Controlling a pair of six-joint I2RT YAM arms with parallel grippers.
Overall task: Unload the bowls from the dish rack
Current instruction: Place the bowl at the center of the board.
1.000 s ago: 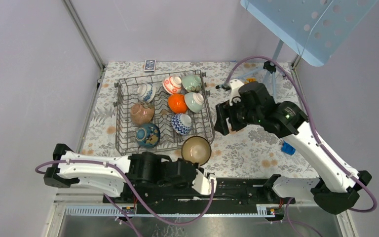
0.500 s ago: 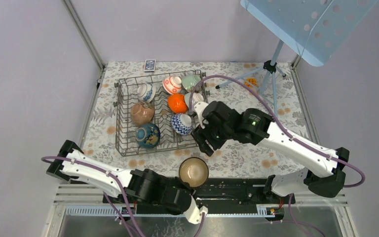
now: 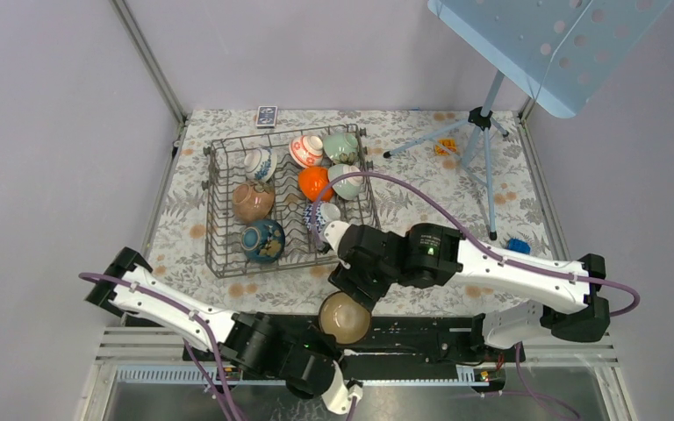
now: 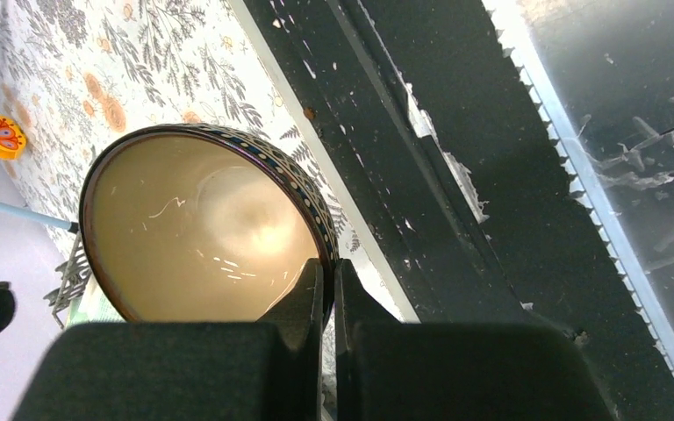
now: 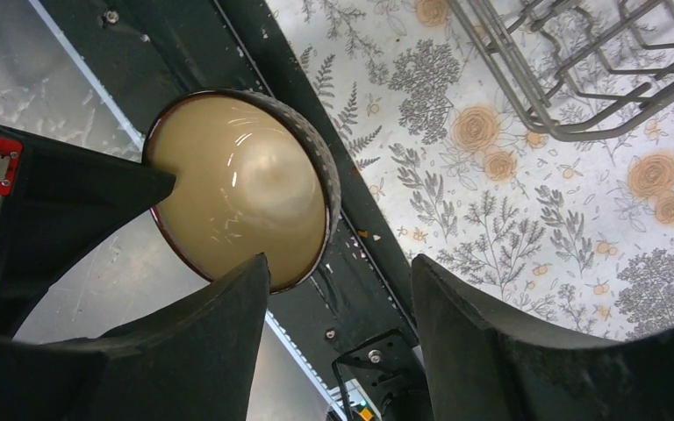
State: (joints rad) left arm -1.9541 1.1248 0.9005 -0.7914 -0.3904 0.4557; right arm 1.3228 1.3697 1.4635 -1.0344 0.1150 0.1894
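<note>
Progress check: one bowl is out, and there's a lot to go. The tan-glazed bowl [image 3: 344, 317] with the dark patterned rim is clear of the dish rack [image 3: 213, 219]. It's at roughly 5 o'clock from it, over the black rail [image 5: 254, 53] at the near edge of the floral surface [image 3: 518, 202]. I can't tell if it's resting on anything or just hanging there. The left pincer [image 4: 328, 267] is clamped on its rim, one finger inside and one outside. The right pincer [image 5: 340, 263] is spread wide right above the same bowl, holding nothing, and I can't say whether it's touching it. My guess is a handoff or a helping hand for the set-down.

Inside the rack I count eight bowls, all tipped among the tines:
- white-and-blue bowl [image 3: 259, 162] at 11 o'clock
- red-and-white bowl [image 3: 307, 151] at 12
- pale green bowl [image 3: 340, 145] at 1
- second pale green bowl [image 3: 347, 180] at 2
- orange bowl [image 3: 316, 184] near the middle
- brownish-pink bowl [image 3: 253, 202] at 9
- dark blue bowl [image 3: 263, 239] at 7
- blue-and-white patterned bowl [image 3: 323, 215] at 4, half hidden behind the right arm

So I'd say the job has barely started: the held bowl needs a resting spot, then eight more trips. The tan bowl has nothing in it, just a shiny glaze. Around the edges there's also a small blue box [image 3: 266, 115] past the rack at 12 o'clock, and an orange butterfly toy [image 3: 443, 147] by the tripod [image 3: 483, 132] at 2.
</note>
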